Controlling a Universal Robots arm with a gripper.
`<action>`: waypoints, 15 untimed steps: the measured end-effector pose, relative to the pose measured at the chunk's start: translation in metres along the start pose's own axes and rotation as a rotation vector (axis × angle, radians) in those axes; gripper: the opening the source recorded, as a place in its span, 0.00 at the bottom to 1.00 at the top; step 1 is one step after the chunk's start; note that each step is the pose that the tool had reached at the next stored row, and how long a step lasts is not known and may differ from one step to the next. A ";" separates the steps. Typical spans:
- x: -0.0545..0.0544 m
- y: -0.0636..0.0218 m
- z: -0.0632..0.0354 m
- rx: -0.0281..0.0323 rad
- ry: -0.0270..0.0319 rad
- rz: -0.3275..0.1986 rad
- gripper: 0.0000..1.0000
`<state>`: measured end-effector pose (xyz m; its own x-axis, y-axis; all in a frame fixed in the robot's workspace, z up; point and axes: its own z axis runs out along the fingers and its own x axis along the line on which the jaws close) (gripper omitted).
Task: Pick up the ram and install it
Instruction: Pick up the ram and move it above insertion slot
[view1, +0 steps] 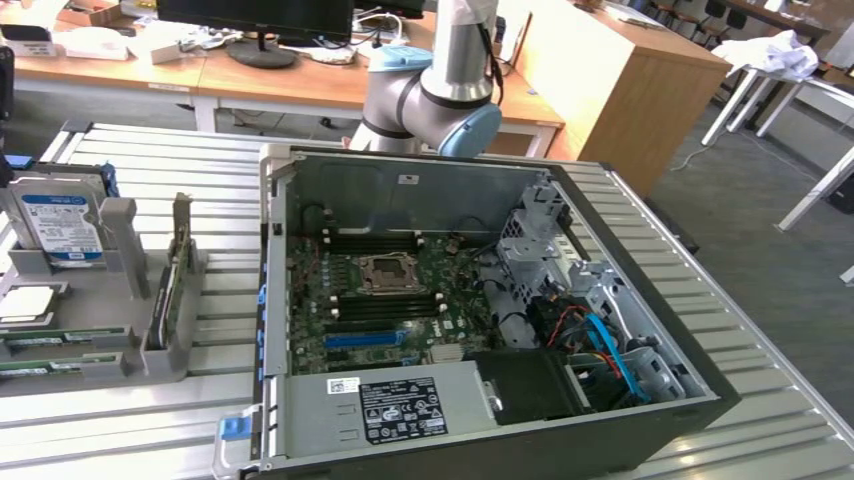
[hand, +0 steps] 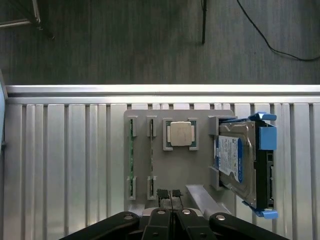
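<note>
Tool (hand: 170, 194) pinched shut on nothing, hanging over the edge of the grey holder (hand: 200, 165); ram (hand: 131, 160) sits edge-up in its slot there, CPU (hand: 181, 135) next to it, hard drive (hand: 240, 165) standing further along

Silver-grey arm (view1: 467, 40), rounded joints (view1: 427, 108) capped pale blue, black cable (view1: 498, 55) running down the upper tube. Black claw (hand: 169, 194), angled linkages, shiny round pivot screws, dark ribbed pads (hand: 162, 193).

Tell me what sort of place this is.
Probably a robotics lab in an office-type room: an open PC case on a slatted metal table, a parts holder with a hard drive, wooden desks with a monitor behind.
</note>
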<state>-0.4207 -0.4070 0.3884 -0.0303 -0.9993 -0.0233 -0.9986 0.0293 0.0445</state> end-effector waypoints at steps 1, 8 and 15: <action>0.000 0.0000 0.0000 0.0000 0.0000 0.000 0.11; 0.000 -0.0025 -0.0001 0.0000 0.0001 -0.002 0.11; 0.000 -0.0033 -0.0001 -0.0001 0.0002 -0.004 0.11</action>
<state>-0.4175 -0.4074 0.3884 -0.0264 -0.9994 -0.0233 -0.9987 0.0253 0.0445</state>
